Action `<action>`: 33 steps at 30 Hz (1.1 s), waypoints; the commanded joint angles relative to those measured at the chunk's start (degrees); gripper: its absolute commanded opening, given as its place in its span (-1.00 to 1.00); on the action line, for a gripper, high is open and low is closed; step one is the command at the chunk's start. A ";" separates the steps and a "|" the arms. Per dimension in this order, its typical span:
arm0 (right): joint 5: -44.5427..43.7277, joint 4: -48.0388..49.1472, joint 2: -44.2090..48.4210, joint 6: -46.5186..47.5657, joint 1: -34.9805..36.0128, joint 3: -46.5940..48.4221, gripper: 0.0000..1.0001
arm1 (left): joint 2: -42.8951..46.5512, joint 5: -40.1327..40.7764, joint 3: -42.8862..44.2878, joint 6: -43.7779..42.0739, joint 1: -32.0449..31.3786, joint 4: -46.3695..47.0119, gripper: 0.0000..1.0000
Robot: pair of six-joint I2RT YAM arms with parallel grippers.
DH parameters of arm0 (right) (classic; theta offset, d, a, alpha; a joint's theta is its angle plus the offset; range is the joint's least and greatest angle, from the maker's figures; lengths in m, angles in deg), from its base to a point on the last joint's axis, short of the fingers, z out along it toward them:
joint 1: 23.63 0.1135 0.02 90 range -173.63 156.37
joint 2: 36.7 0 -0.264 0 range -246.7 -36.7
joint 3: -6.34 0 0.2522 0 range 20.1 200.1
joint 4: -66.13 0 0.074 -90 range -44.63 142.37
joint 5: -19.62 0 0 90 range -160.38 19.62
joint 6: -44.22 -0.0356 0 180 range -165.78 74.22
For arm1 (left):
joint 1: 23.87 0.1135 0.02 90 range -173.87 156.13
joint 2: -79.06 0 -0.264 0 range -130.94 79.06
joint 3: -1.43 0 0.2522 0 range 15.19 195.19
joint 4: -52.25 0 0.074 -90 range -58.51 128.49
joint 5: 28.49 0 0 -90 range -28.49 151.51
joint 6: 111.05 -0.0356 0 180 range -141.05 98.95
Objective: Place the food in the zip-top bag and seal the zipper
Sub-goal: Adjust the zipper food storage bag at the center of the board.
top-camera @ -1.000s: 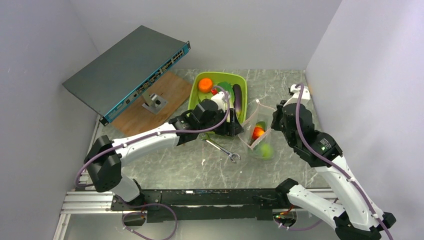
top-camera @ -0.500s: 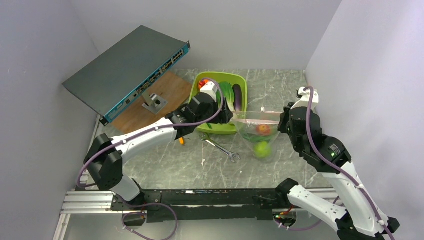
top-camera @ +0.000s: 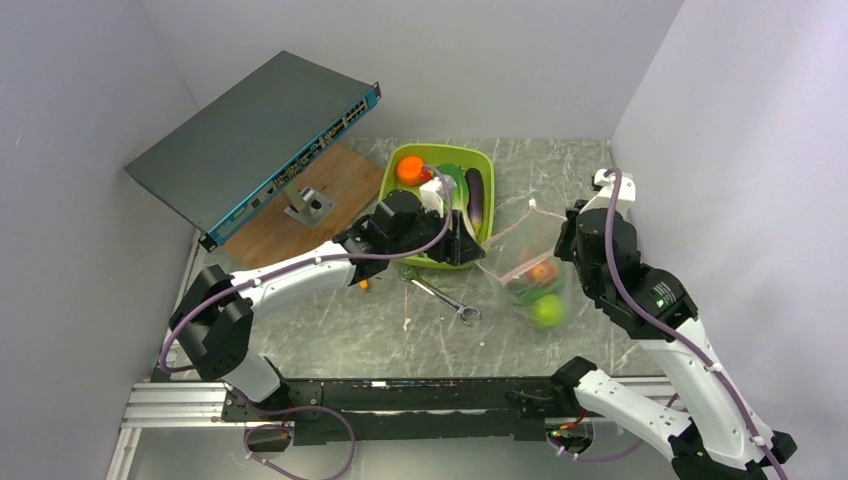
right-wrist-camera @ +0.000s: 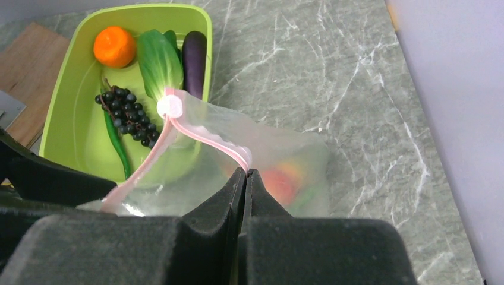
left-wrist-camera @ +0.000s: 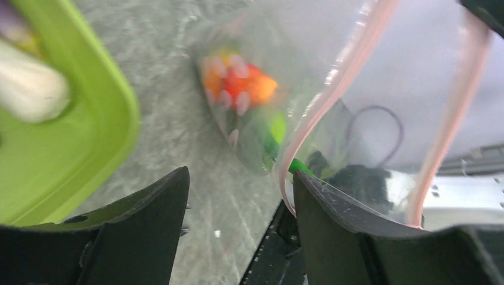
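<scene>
The clear zip-top bag (top-camera: pixel 520 272) hangs by the right arm with a red tomato (top-camera: pixel 541 270) and a round green fruit (top-camera: pixel 547 310) inside. My right gripper (right-wrist-camera: pixel 246 172) is shut on its pink zipper (right-wrist-camera: pixel 202 139), near the slider (right-wrist-camera: pixel 169 107). My left gripper (left-wrist-camera: pixel 241 178) is open at the bag's mouth; the zipper (left-wrist-camera: pixel 333 101) loops past its right finger (left-wrist-camera: pixel 356 231), with nothing between the jaws. The orange (right-wrist-camera: pixel 114 46), bok choy (right-wrist-camera: pixel 159 62), eggplant (right-wrist-camera: pixel 194 53), grapes (right-wrist-camera: pixel 126 113) and green chili (right-wrist-camera: pixel 116 142) lie in the lime-green tub (right-wrist-camera: pixel 65 77).
A silver wrench (top-camera: pixel 440 297) lies on the marble table in front of the tub, and an orange-handled tool (top-camera: pixel 364 284) sits under the left arm. A tilted network switch (top-camera: pixel 250 140), a wooden board (top-camera: pixel 340 175) and a metal block (top-camera: pixel 310 205) are at the back left. A wall runs close on the right.
The bag, stretched flat between both grippers half a second ago, now sags from the right gripper and has shifted right. The green fruit slid lower. The left jaws have narrowed slightly.
</scene>
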 commanded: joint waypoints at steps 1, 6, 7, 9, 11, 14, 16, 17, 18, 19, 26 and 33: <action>2.85 4.29 -1.37 -0.23 -0.19 0.99 -1.00 | 2.32 -7.76 0.99 0.69 -2.94 6.82 0.35; 5.36 2.84 -2.11 -1.78 -0.19 0.41 -1.00 | 1.47 -9.96 1.61 3.80 -4.03 9.12 0.04; 5.82 2.58 -2.07 -2.12 -0.15 -0.04 -1.00 | 1.29 -10.33 1.38 4.75 -4.07 10.04 -0.04; 6.28 1.49 -2.19 -2.49 -0.19 -0.76 -1.00 | 0.81 -10.68 0.89 6.46 -4.10 11.93 -0.24; 6.23 -0.29 -2.59 -2.61 -0.22 -1.21 -0.89 | 0.48 -10.78 0.05 8.04 -4.11 13.78 -0.39; 6.55 -3.21 -4.10 -1.59 -0.28 -1.23 -0.71 | -0.13 -11.04 -0.54 9.52 -4.24 15.82 -0.56; 6.60 -5.84 -5.58 -1.45 -0.24 -0.56 -0.65 | -0.55 -11.05 -0.47 10.08 -4.20 16.62 -0.64; 6.61 -7.19 -6.44 -1.46 -0.24 -0.22 -0.63 | -0.80 -11.05 -0.23 10.26 -4.18 16.90 -0.66; 6.82 -8.12 -7.18 -1.42 -0.15 -0.05 -0.60 | -1.11 -11.07 0.01 10.27 -4.26 17.10 -0.68; 7.20 -8.76 -7.50 -1.26 -0.17 -0.19 -0.56 | -1.39 -11.05 0.44 10.28 -4.19 17.11 -0.70; 8.19 -6.19 -6.50 -0.85 -0.16 -2.04 -1.00 | -2.36 -9.14 3.48 8.40 -4.14 12.78 -0.27; 0.90 -4.75 -8.49 -0.75 -0.20 -2.42 -1.00 | 6.72 5.72 -2.44 -1.28 -4.01 10.64 0.51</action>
